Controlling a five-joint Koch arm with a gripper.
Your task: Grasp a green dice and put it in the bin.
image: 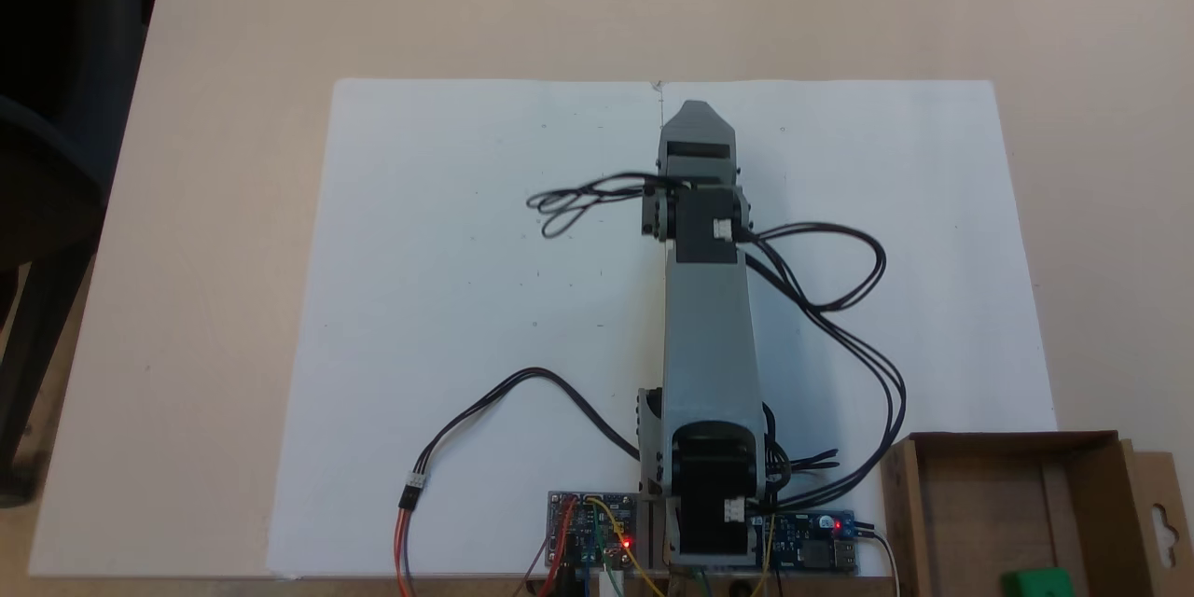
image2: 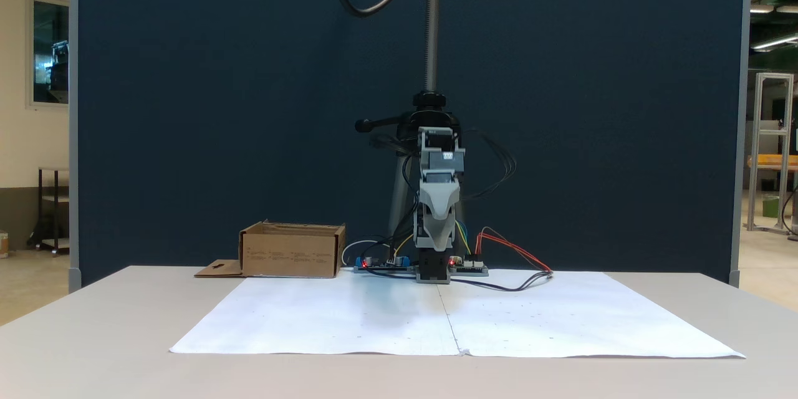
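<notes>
From my station I see the arm [image: 704,336] stretched forward over the white paper [image: 448,317], along the middle seam of the two sheets. In the fixed view from above, the gripper [image: 695,107] points away from the base, toward the far edge of the paper, and its grey tip ends just before that edge. In the front view the gripper [image2: 437,224] hangs down in front of the arm, above the paper and not touching it. The jaws lie one behind the other for both cameras, so I cannot tell if the hand is open or closed. I see nothing between the jaws.

The dice [image: 1037,582] is inside the bin [image: 1017,448]. From above only its top part shows at the bottom border of the picture, green against the brown floor of the box, close to the wall on the flap side. In the front view the bin [image2: 292,252] stands on the table [image2: 93,336] to the left of the base, on the back corner of the paper and well apart from the gripper; its walls hide what is in it. The flap [image: 1161,513] with the keyhole cutout lies flat on the table on the outer side of the box.

Black cables [image: 839,298] loop from the arm over the paper on both sides. Two small boards [image: 592,532] with red lights sit at the base.
</notes>
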